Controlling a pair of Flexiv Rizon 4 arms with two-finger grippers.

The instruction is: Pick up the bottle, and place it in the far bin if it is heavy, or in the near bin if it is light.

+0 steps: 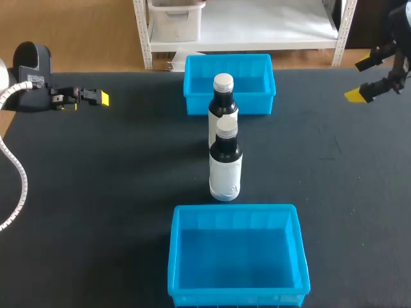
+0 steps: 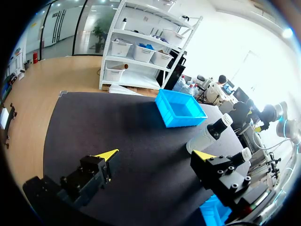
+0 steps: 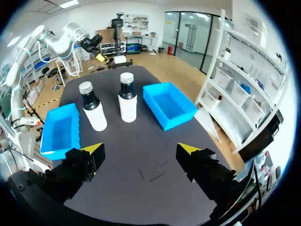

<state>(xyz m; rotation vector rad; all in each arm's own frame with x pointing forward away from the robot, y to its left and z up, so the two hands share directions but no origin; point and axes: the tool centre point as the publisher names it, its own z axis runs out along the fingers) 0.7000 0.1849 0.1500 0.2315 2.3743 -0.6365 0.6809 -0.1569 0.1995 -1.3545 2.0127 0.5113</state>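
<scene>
My right gripper (image 3: 140, 151) hangs over the dark table (image 3: 141, 129), fingers spread wide, nothing between them. Ahead, two bottles stand upright, near each other, dark-necked with white labels and pale caps. First bottle (image 3: 92, 112) stands just beside the near bin (image 3: 51, 123). Second bottle (image 3: 127, 101) is closer to the far bin (image 3: 175, 113). Both bins are blue, nothing in them.

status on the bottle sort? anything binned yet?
Done: nothing. The far bin and near bin both look empty. The far bottle and near bottle stand upright on the table between them. In hand: nothing. The left gripper and right gripper sit out at the sides with fingers open. Left: grasp, judge weight, place.
</scene>
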